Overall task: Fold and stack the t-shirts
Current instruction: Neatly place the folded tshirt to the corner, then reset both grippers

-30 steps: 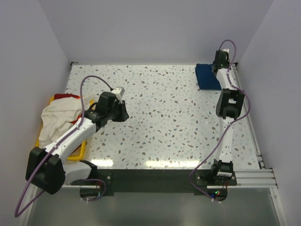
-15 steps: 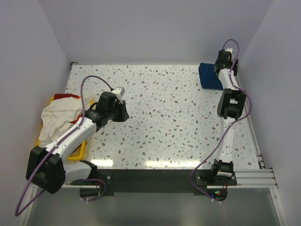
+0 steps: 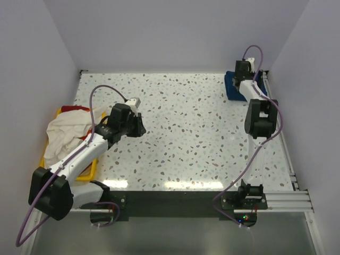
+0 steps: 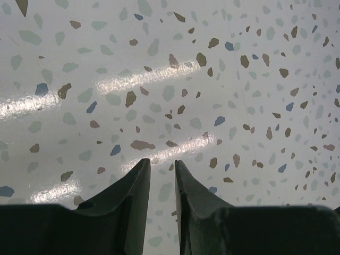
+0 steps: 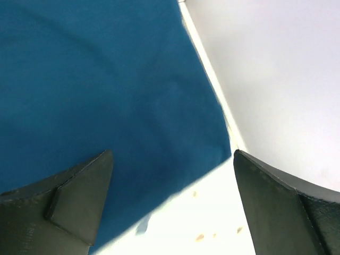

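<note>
The navy t-shirt (image 3: 232,89) is folded into a flat packet in the far right corner of the speckled table (image 3: 186,133). That's around 2 o'clock from the table's middle in the overhead view. The part I can see looks a bit longer across than near-to-far, so roughly a 9-to-3 axis. Its right edge runs along the side wall (image 5: 276,79). My own arm covers part of it though, so I won't swear to the axis. From the wrist cam it's just plain blue cloth, no print facing up.

The right claw (image 5: 171,159) hangs directly over the shirt's corner by the wall. Its fingers are spread wide and grip nothing, with only cloth and a sliver of table showing between them. I can't tell if the tips touch the fabric. The right arm (image 3: 256,149) is stretched almost straight from its base toward 12 o'clock, elbow about halfway, wrist dipped down at the corner.

Over at 9 o'clock, the cream-white shirt (image 3: 61,135) is heaped in the yellow bin (image 3: 87,172) and spills over the rim. A red shirt (image 3: 71,109) pokes out at the far end. The left arm (image 3: 79,154) reaches out over the bin toward 1 o'clock. The left claw (image 4: 161,166) sits low over bare table just right of the bin, aimed about 3 o'clock. Its jaws are nearly together with a thin slit between them, holding nothing.
</note>
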